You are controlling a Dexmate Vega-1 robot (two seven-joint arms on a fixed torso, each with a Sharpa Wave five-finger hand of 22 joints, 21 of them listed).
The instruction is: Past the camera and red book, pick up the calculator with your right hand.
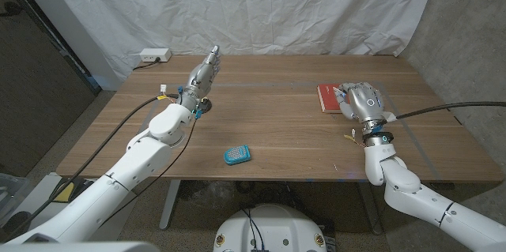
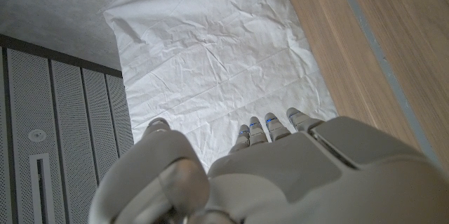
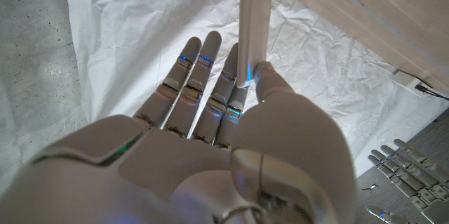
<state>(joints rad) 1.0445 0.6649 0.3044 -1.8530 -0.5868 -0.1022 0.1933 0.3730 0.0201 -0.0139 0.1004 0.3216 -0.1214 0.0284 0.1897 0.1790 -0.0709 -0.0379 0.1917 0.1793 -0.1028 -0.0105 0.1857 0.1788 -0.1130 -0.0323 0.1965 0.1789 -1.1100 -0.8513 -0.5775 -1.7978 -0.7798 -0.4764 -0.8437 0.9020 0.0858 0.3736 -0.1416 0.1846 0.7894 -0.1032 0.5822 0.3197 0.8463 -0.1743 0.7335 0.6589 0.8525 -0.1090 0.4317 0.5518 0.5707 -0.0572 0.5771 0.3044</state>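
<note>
The calculator (image 1: 237, 155), small and blue with pale keys, lies near the table's front edge, about midway between the arms. The red book (image 1: 327, 98) lies flat on the right half of the table. My right hand (image 1: 365, 100) is at the book's right edge, well right of and beyond the calculator, fingers nearly closed. In the right wrist view my right hand (image 3: 210, 147) has its thumb against a thin white edge (image 3: 250, 27). My left hand (image 1: 204, 73) is raised over the table's left half, fingers straight, holding nothing, as the left hand (image 2: 280, 175) also appears from its wrist.
A white power strip (image 1: 154, 55) sits at the table's far left corner. A white sheet (image 1: 253, 7) hangs behind the table (image 1: 269, 126). A small dark object (image 1: 205, 108) lies by my left wrist. My left hand's fingers (image 3: 400, 164) appear in the right wrist view.
</note>
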